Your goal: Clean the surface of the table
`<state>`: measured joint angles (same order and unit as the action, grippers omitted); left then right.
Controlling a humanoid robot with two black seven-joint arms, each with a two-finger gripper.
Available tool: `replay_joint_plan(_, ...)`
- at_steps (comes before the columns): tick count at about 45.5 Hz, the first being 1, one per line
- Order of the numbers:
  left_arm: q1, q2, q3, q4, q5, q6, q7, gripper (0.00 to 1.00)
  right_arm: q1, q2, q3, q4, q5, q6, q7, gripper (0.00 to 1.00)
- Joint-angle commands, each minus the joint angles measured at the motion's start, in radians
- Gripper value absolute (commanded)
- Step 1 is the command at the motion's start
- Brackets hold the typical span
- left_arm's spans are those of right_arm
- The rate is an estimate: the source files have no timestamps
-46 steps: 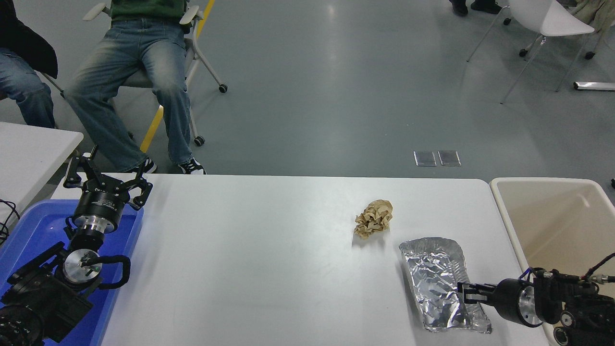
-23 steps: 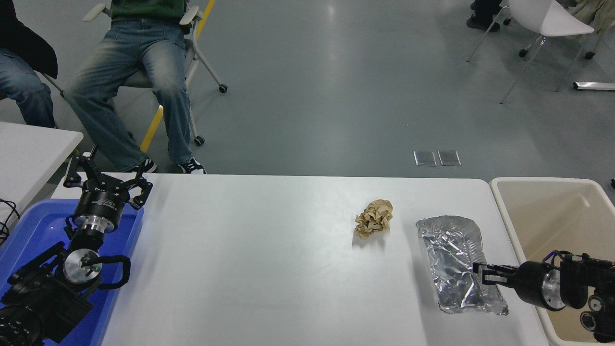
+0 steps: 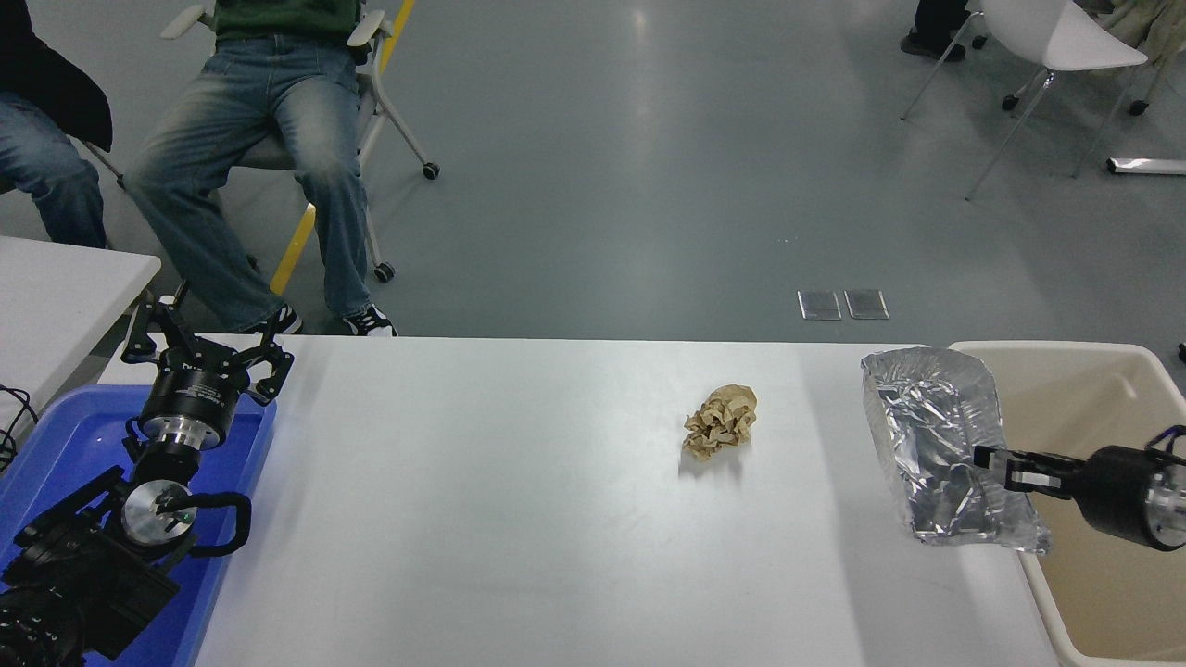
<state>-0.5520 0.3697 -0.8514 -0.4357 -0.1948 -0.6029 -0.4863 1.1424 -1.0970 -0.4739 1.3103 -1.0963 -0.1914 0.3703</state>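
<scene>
While the left hand (image 3: 199,347) is being kept parked with fingers spread over the blue tray (image 3: 56,445), a crumpled foil tray (image 3: 936,435) is being held clamped in the right hand (image 3: 996,466) — raised across the bench (image 3: 482,519) edge and the beige bin (image 3: 1093,574) rim. A brown paper wad (image 3: 722,421) is lying mid-bench.

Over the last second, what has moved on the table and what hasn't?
The right tool, shut on the foil tray, has carried it right and toward the far edge, from the white table near its front edge until it overlaps the rim of the beige bin. The crumpled brown paper has not moved, and the left tool stays parked, open, over the blue tray.
</scene>
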Motion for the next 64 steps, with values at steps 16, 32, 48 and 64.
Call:
replay_joint_plan(16,0.000,0.000,0.000,0.000,0.000,0.000,0.000,1.00,0.004,-0.055,0.001,-0.161,0.019,0.017,0.058,0.00)
replay_joint_plan(32,0.000,0.000,0.000,0.000,0.000,0.000,0.000,1.00,-0.136,0.109,0.003,-0.492,0.134,0.015,0.157,0.00)
replay_joint_plan(48,0.000,0.000,0.000,0.000,0.000,0.000,0.000,1.00,-0.380,0.416,0.000,-1.048,0.277,0.041,0.283,0.00)
replay_joint_plan(64,0.000,0.000,0.000,0.000,0.000,0.000,0.000,1.00,-0.452,0.505,-0.015,-1.258,0.282,0.081,0.286,0.00)
